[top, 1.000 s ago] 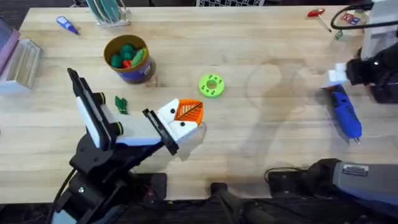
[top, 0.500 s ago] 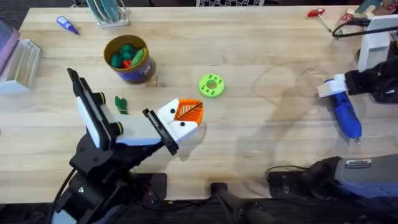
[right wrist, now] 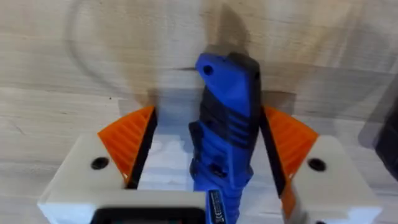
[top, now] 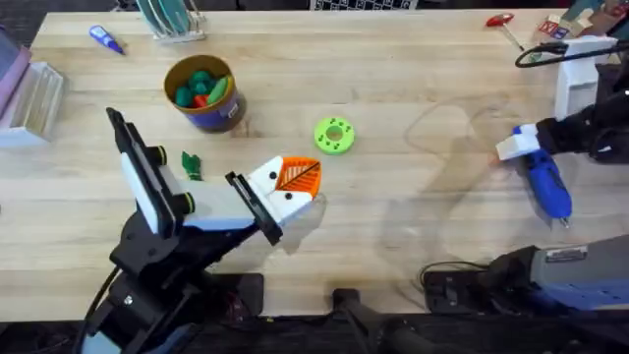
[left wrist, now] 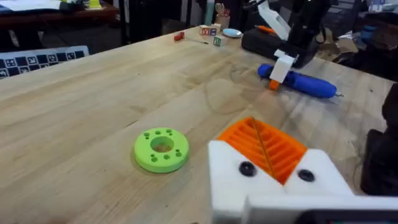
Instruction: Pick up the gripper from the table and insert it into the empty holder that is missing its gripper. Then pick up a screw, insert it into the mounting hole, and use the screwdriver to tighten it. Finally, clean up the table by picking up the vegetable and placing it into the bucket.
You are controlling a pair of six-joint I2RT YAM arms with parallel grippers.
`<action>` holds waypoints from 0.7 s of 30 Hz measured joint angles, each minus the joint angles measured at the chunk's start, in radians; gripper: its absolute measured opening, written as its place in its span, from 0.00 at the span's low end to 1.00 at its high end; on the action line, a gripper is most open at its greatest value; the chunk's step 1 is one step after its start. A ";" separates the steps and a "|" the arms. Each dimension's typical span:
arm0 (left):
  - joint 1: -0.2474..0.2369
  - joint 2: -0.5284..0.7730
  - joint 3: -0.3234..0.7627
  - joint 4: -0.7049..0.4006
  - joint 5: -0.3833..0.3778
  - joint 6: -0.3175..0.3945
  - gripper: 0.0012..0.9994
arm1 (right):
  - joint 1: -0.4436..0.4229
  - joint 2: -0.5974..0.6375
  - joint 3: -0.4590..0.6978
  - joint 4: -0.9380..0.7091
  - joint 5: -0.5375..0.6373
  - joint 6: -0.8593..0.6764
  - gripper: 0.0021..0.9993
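- overhead: the right gripper [top: 518,145] is straddling the blue electric screwdriver [top: 543,180] lying at the right of the table [top: 413,79]; a grab this near its butt end could be letting it tip.
- left wrist: the left gripper [left wrist: 264,163] is showing orange pads [left wrist: 264,146]; its opening i cannot tell.
- right wrist: fingers spread, pads beside the body, not yet gripping.

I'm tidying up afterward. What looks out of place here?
One green vegetable lies loose on the table, apart from the bucket that holds others. The screwdriver lies flat near the right edge, between the right gripper fingers. Nothing looks spilled or damaged.
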 joint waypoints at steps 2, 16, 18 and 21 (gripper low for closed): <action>0.000 0.000 0.000 0.000 0.000 0.000 0.01 | -0.010 0.000 0.000 0.000 0.004 -0.003 0.99; 0.000 0.000 0.000 0.000 0.000 0.000 0.01 | -0.041 0.002 0.000 0.019 0.006 -0.005 0.98; 0.000 0.000 0.000 0.000 0.000 0.000 0.01 | -0.041 0.004 0.000 0.023 0.006 -0.005 0.98; 0.000 0.000 0.000 0.000 0.000 0.000 0.01 | -0.037 0.005 0.000 0.026 0.006 -0.005 0.98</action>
